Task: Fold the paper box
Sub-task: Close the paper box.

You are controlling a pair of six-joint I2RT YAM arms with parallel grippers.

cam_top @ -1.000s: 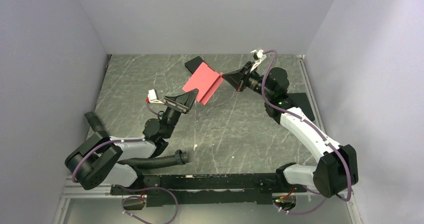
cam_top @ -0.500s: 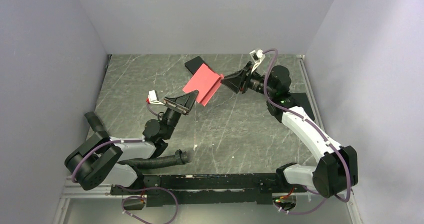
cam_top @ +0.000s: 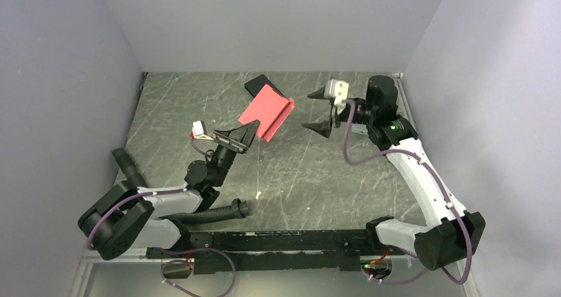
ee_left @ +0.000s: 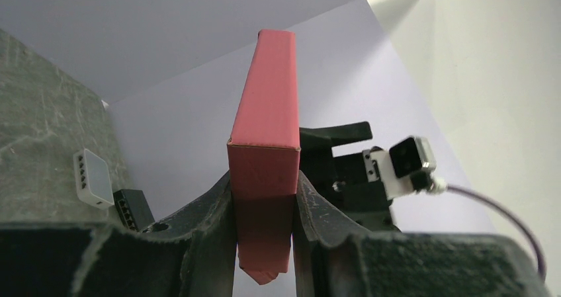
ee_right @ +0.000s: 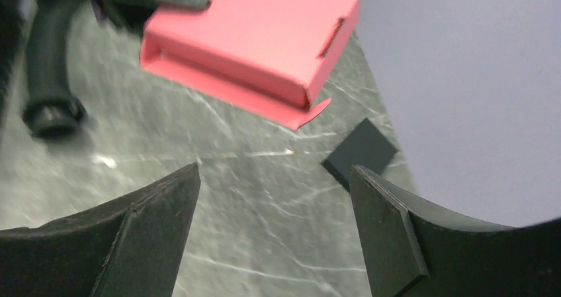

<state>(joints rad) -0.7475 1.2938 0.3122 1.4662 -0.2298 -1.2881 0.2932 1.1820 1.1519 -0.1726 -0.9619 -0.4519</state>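
Observation:
The pinkish-red paper box hangs above the table's back middle, folded into a flat rectangular shape with an end flap sticking out. My left gripper is shut on its lower end. In the left wrist view the box stands up between the two fingers of the left gripper, pressed on both sides. My right gripper hovers to the right of the box, open wide and apart from it. From the right wrist the box shows ahead of the empty right gripper.
A black flat box lies on the marble table near the back wall, also seen as the black flat box. A black corrugated hose lies by the left arm's base. Grey walls close three sides.
My right gripper has opened wide and pulled back to the right, away from the box's edge. The left gripper still holds the box, shifted slightly left.

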